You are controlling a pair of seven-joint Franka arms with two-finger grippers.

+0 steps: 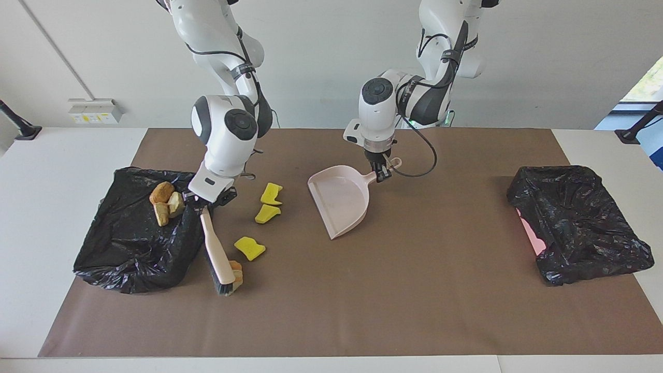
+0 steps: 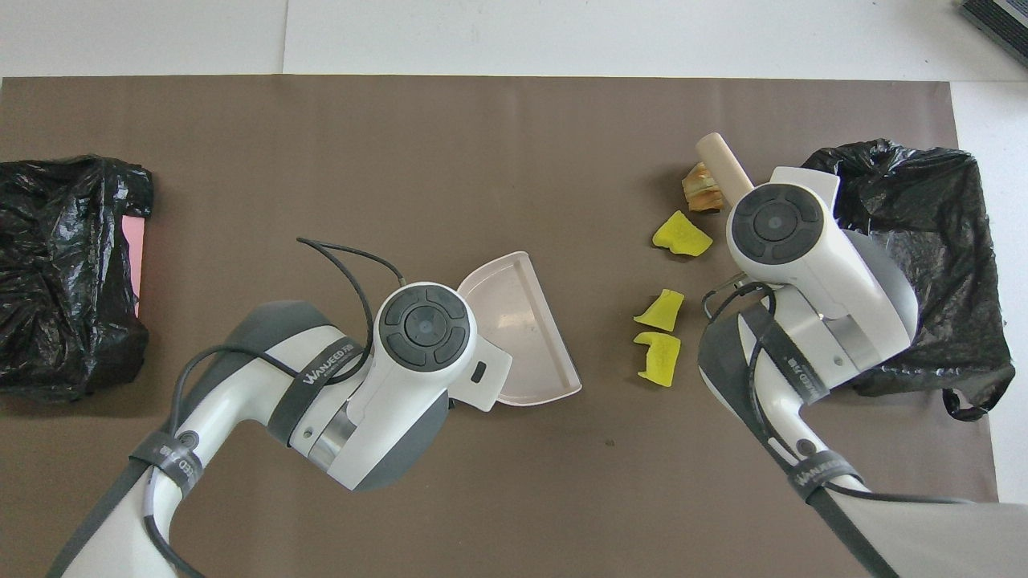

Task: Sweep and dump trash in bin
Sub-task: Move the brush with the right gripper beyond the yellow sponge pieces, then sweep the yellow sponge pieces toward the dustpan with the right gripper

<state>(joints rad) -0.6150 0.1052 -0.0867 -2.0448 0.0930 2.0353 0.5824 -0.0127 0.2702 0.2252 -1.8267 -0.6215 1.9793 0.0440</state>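
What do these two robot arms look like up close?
Both are glossy white with rounded grey joint caps and dark grey bands. Grey straps marked WANJEED wrap them, thin black cables loop alongside, and each ends in a small black tool: left tool, right tool.

brush [image 2: 721, 165] tip against bread scrap [image 2: 697, 193]; three yellow chunks [image 2: 681, 238] beside dustpan [image 2: 522, 321].

Three yellow chunks [image 1: 271, 194] [image 1: 267, 213] [image 1: 249, 248] lie on the mat [image 1: 414, 290]. Four tan pieces show: three [image 1: 161, 192] [image 1: 176, 203] [image 1: 161, 213] in one bag [image 1: 124, 254], apparently three as they overlap, and one [image 1: 237, 270] against the brush [image 1: 216, 254]. Two black bags, the second [image 1: 580, 223] on the left arm's side. One dustpan [image 1: 339, 199]. One brush. Two arms.
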